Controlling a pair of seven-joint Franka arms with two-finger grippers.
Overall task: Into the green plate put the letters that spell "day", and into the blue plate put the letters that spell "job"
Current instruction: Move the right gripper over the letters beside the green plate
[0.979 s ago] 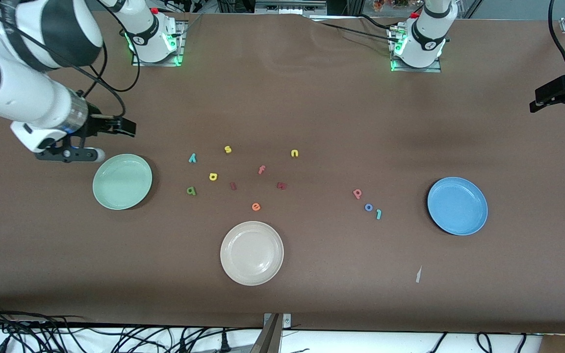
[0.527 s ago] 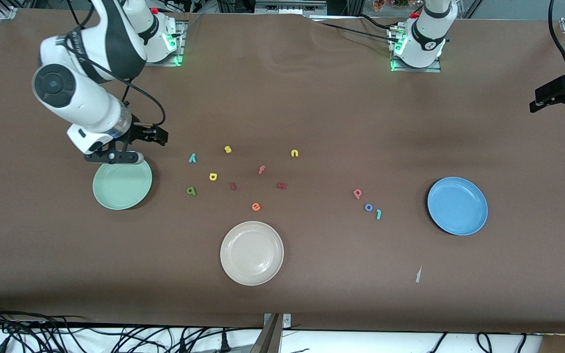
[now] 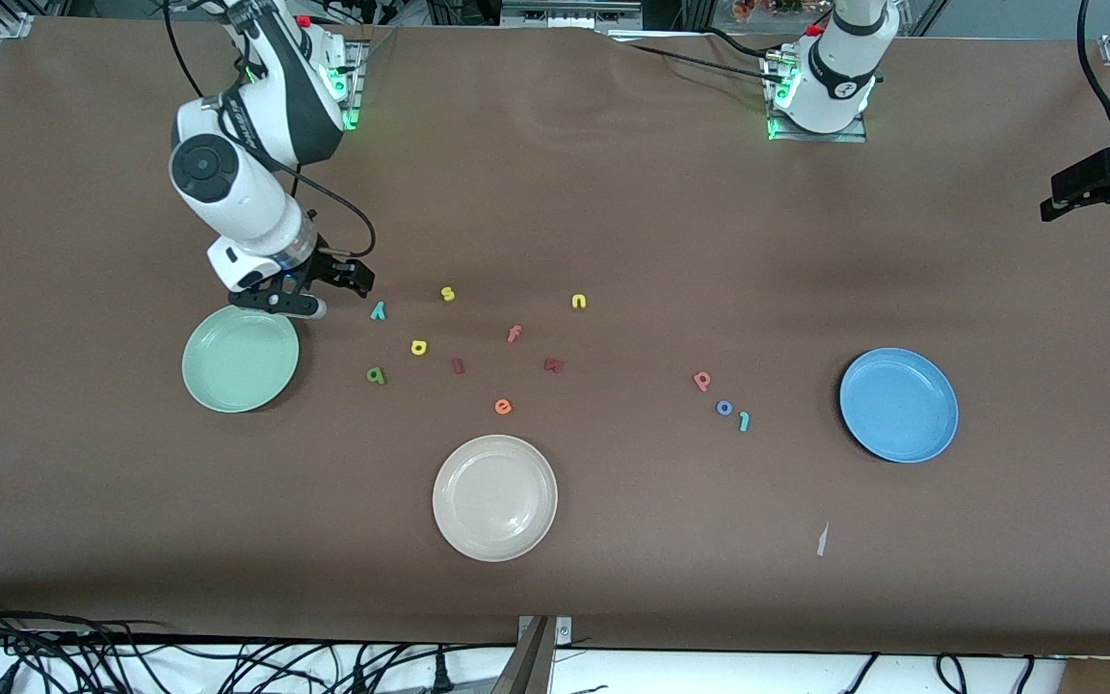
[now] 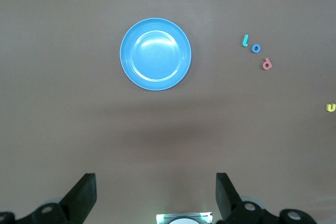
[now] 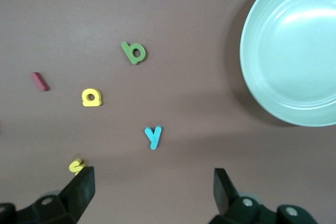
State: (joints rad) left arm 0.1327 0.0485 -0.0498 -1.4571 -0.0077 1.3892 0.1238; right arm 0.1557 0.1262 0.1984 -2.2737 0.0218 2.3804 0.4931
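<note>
The teal "y" [image 3: 378, 310] [image 5: 153, 137], yellow "a" [image 3: 419, 347] [image 5: 92, 97] and dark green "d" [image 3: 376, 375] [image 5: 134, 52] lie on the table beside the empty green plate [image 3: 240, 357] [image 5: 294, 51]. My right gripper [image 3: 290, 305] [image 5: 152, 190] hangs open and empty between that plate's rim and the "y". The salmon "b" [image 3: 701, 381] [image 4: 267, 64], blue "o" [image 3: 725, 408] [image 4: 255, 48] and teal "j" [image 3: 744, 419] [image 4: 244, 40] lie near the empty blue plate [image 3: 899, 405] [image 4: 155, 53]. My left gripper [image 4: 156, 192] waits high over the table, open and empty.
A cream-white plate [image 3: 494, 497] sits nearest the front camera. A yellow "s" [image 3: 448, 294], yellow "n" [image 3: 579, 302], pink "f" [image 3: 514, 333], orange "e" [image 3: 503, 407] and two dark red letters [image 3: 458, 365] are scattered mid-table. A paper scrap [image 3: 822, 540] lies below the blue plate.
My right arm has swung in from its end of the table toward the letters, and its gripper now hangs by the green plate's rim near the "y". The left arm has not moved.
</note>
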